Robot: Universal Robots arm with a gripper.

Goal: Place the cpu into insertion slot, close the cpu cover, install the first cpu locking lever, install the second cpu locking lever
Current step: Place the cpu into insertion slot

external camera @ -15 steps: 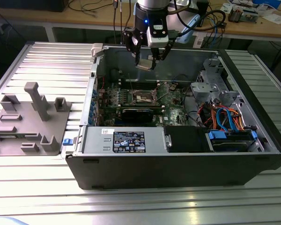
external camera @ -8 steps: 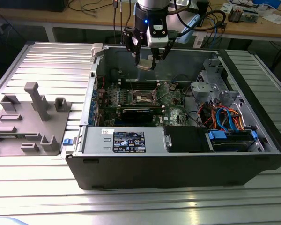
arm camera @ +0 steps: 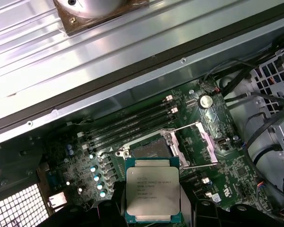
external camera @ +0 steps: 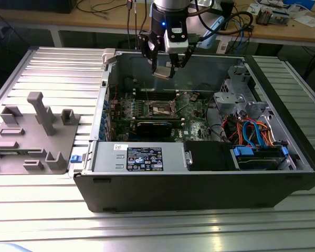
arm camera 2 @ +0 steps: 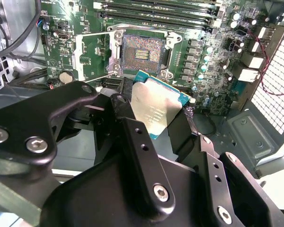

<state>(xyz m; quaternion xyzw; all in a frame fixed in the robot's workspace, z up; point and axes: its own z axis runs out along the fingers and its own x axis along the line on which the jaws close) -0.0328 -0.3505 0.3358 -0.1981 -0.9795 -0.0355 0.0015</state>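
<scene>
Cpu (arm camera: 153, 189), clamped in the tool (external camera: 167, 66), hangs above the insertion slot (arm camera 2: 143, 51).

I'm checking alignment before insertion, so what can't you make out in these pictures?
- Underside of the cpu: faces away in both wrist views.
- The insertion slot: partly hidden behind the cpu in the first wrist view.
- Slot contacts: too small in the exterior view.
</scene>
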